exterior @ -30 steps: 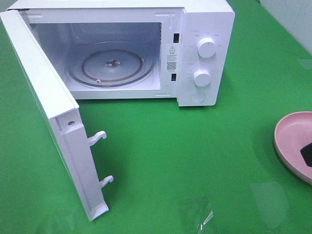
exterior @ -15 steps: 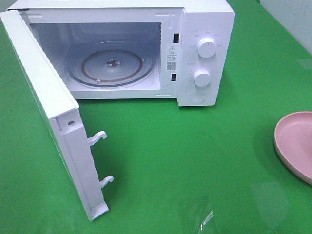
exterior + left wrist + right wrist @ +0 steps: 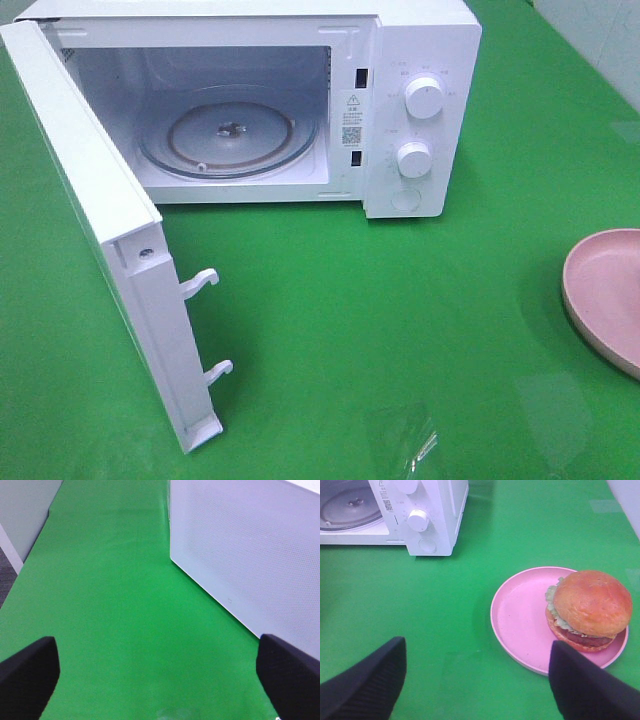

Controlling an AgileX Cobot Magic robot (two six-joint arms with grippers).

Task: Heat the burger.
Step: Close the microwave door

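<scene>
Open microwave door (image 3: 110,250) juts leftward; cavity (image 3: 230,130) mouth stands unobstructed

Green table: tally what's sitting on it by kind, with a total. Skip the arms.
Microwave, white, door open: 1
Plate, pink: 1
Burger, on the plate: 1
Scrap of clear plastic wrap near the front edge: 1
Total: 4
</scene>
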